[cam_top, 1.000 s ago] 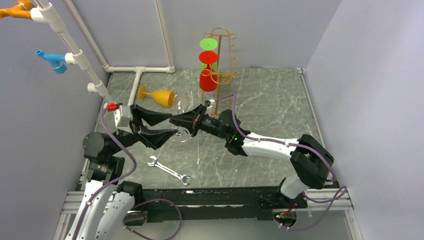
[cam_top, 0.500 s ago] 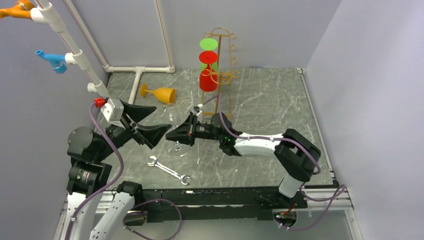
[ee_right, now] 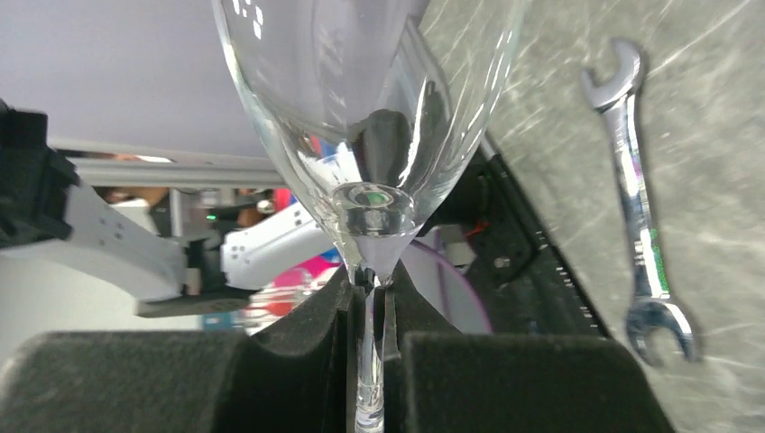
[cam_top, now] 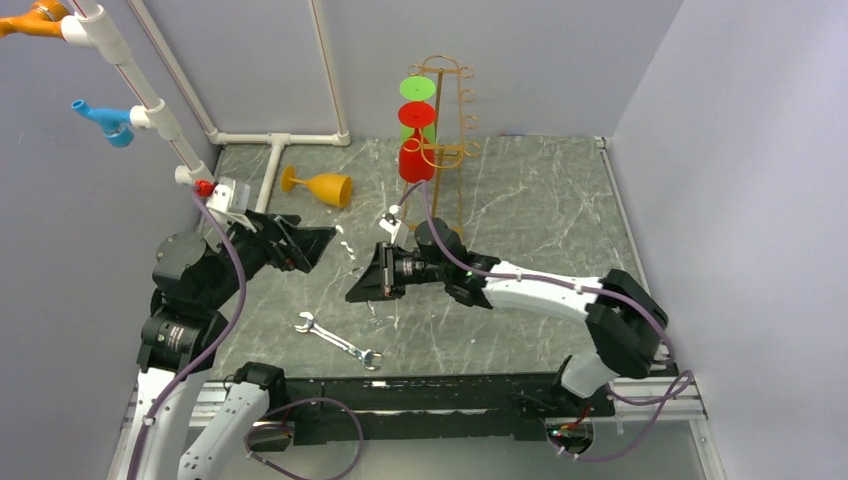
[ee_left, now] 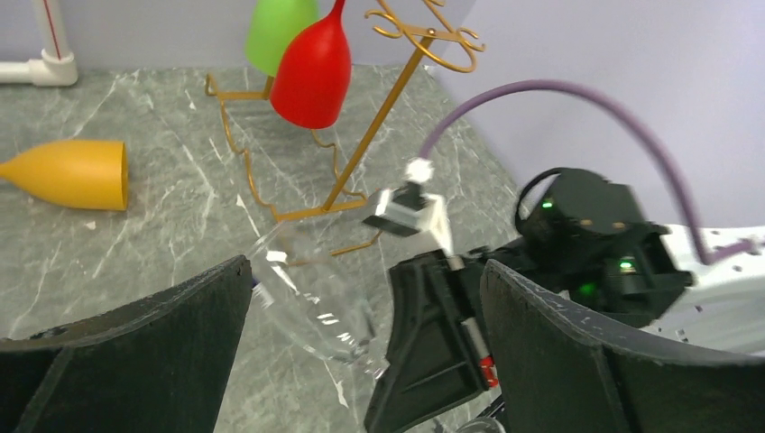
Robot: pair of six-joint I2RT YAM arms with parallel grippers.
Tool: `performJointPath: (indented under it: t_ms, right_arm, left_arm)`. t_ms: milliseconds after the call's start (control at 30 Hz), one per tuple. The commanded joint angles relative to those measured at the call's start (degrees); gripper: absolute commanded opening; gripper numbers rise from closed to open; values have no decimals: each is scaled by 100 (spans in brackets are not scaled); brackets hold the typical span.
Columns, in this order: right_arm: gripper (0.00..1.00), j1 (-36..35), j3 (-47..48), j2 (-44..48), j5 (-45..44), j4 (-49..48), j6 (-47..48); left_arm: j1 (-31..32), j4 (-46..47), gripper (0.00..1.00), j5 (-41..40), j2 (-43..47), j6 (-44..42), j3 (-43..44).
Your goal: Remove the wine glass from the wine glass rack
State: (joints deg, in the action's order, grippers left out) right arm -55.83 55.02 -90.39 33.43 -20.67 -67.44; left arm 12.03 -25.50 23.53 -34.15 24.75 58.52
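Note:
A clear wine glass [ee_right: 361,108] is held by its stem [ee_right: 368,361] in my right gripper [ee_right: 370,298], which is shut on it. In the left wrist view the tilted glass bowl [ee_left: 307,298] hangs above the table beside the right gripper's fingers [ee_left: 433,352]. My left gripper [ee_left: 365,271] is wide open, with the bowl beyond its spread fingers and touching neither. From above, the left gripper [cam_top: 308,246] sits left of the right gripper [cam_top: 365,285]. The gold wine glass rack [cam_top: 447,110] stands at the back with a red glass [cam_top: 416,160] and a green glass [cam_top: 418,88] hanging on it.
An orange glass [cam_top: 320,188] lies on its side at the back left, near the white pipe frame [cam_top: 275,150]. A silver wrench [cam_top: 338,340] lies on the marble table [cam_top: 540,200] in front of the grippers. Grey walls close in three sides.
The left gripper opened, let go of the clear glass and drew back to the left. The right gripper, still holding the stem, swung down and slightly toward the near edge.

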Motion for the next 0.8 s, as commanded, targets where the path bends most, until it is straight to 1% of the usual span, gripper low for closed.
performJointPath:
  t_ms: [0,167,333,433,600,700,767]
  right_arm:
    - [0,-31,370,734,-739,1247,1803]
    - [0,-35,487,1022,-990,1858,2450]
    - [0,-39,481,1466,-1485,2258,3010]
    - [0,-35,384,1732,-1644,2248,3280]
    - [0,-41,125,2062,-1604,2014,3686]
    - [0,-43,-69,2258,-1437,1669,3865]
    - [0,-35,-183,2393,-1347,1490,3927]
  left_arm:
    - [-17,10,99,-267,-15,362,5]
    - [-17,435,100,235,-22,771,-220]
    - [-21,675,99,579,-42,1088,-333]
    - [-26,920,99,899,-92,1323,-367]
    - [-34,1252,100,1296,-149,1703,-506]
    - [-43,1750,99,1481,-135,1914,-743]
    - [-52,2266,99,1641,-93,2094,-1014]
